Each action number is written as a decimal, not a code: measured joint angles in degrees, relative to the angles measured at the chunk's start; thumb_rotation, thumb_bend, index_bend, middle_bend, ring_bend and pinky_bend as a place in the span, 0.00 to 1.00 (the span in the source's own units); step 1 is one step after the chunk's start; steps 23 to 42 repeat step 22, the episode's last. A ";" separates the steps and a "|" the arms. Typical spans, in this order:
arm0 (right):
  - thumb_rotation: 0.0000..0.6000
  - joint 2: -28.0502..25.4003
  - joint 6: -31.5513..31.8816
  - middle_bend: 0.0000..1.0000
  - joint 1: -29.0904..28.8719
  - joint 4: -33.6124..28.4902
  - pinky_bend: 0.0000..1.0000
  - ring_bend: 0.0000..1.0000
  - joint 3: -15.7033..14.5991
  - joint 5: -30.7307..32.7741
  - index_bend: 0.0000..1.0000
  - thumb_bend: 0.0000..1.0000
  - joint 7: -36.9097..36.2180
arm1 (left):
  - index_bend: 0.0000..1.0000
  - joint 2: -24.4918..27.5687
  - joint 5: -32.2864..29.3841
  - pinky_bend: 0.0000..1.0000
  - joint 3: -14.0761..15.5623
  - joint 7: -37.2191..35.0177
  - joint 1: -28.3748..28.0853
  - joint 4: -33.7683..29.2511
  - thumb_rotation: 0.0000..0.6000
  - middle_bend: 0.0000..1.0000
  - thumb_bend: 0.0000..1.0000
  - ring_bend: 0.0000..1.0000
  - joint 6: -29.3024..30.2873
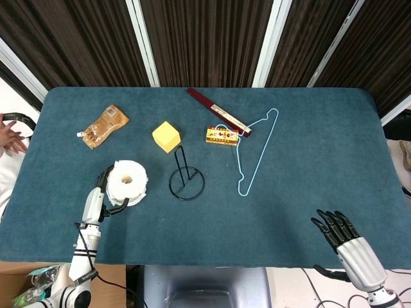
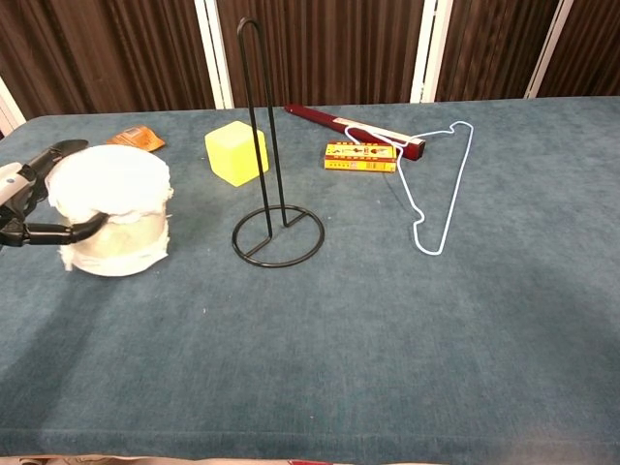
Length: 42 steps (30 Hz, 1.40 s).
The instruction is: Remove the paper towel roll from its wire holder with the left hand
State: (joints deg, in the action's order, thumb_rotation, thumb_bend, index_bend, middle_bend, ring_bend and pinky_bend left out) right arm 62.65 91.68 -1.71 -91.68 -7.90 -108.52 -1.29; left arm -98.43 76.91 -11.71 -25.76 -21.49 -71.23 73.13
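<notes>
The white paper towel roll (image 1: 127,183) (image 2: 111,222) stands upright on the blue table, off and to the left of the black wire holder (image 1: 185,177) (image 2: 272,165). My left hand (image 1: 104,192) (image 2: 34,203) grips the roll from its left side, fingers wrapped round it. The holder stands bare, its tall loop upright above its ring base. My right hand (image 1: 347,239) hovers at the table's near right edge, fingers apart, holding nothing; the chest view does not show it.
A yellow cube (image 1: 166,136) (image 2: 235,151) sits just behind the holder. A small yellow-red box (image 1: 222,136), a dark red stick (image 1: 217,111) and a light blue wire hanger (image 1: 255,152) lie to the right. A brown snack packet (image 1: 104,125) lies at back left.
</notes>
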 measured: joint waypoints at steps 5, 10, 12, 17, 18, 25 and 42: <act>1.00 0.16 -0.06 0.00 0.09 -0.09 0.00 0.00 -0.05 -0.16 0.00 0.06 0.74 | 0.00 2.60 2.32 0.00 1.42 2.52 1.21 -2.71 1.00 0.00 0.35 0.00 2.69; 1.00 0.37 -0.15 0.00 0.18 -0.18 0.00 0.00 0.01 -0.11 0.00 0.06 1.27 | 0.00 5.11 8.20 0.00 3.98 5.48 4.53 -4.14 1.00 0.00 0.35 0.00 12.49; 1.00 0.49 -0.15 0.00 0.20 -0.17 0.00 0.00 0.07 -0.10 0.00 0.06 1.62 | 0.00 6.79 11.53 0.00 5.18 6.61 6.54 -4.49 1.00 0.00 0.35 0.00 18.39; 1.00 0.90 -0.83 0.00 0.12 -0.31 0.00 0.00 0.11 -0.11 0.00 0.06 2.99 | 0.00 15.29 20.61 0.00 11.33 10.42 12.15 -6.07 1.00 0.00 0.38 0.00 28.76; 1.00 0.95 -0.90 0.00 0.10 -0.37 0.00 0.00 0.10 -0.16 0.00 0.06 3.15 | 0.00 18.41 22.26 0.00 13.59 12.07 13.61 -6.70 1.00 0.00 0.38 0.00 29.51; 1.00 1.11 -0.97 0.00 0.13 -0.44 0.00 0.00 0.00 -0.45 0.00 0.06 3.74 | 0.00 23.24 24.59 0.00 17.06 16.65 15.36 -8.56 1.00 0.00 0.37 0.00 28.97; 1.00 1.11 -0.97 0.00 0.13 -0.44 0.00 0.00 0.00 -0.45 0.00 0.06 3.74 | 0.00 23.24 24.59 0.00 17.06 16.65 15.36 -8.56 1.00 0.00 0.37 0.00 28.97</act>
